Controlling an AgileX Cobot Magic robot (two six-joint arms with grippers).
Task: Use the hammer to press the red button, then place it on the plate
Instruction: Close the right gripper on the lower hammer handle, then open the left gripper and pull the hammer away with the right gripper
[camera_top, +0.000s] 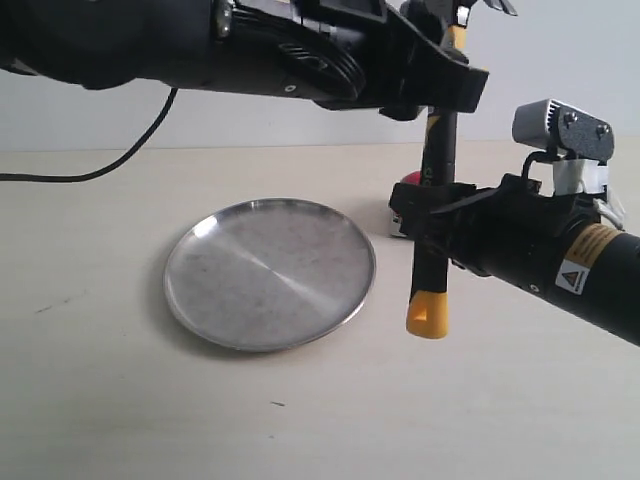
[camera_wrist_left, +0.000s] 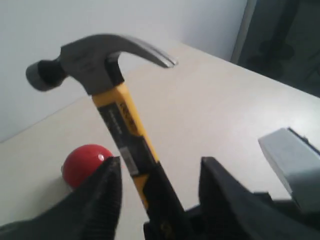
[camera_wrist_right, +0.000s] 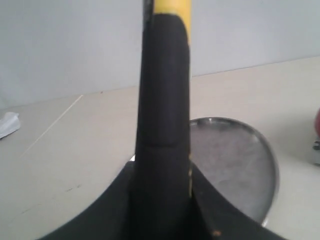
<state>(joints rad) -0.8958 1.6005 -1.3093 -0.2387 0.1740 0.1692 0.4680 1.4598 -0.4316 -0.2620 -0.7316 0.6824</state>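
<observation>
The hammer is in the air, upright, with its head at the top and its yellow end hanging clear of the tabletop. The right claw is closed tight on the black lower handle. The left claw stands higher, its jaws wide apart on both sides of the upper handle, and it seems not to touch it.

The red button sits near the tabletop edge by the wall, and the plate lies bare near the middle. I cannot tell whether the button has been pressed. Placing the hammer on the plate is certainly not yet done.

The left arm reaches in almost level, high over the plate. The right arm rises slanted from the right edge.
</observation>
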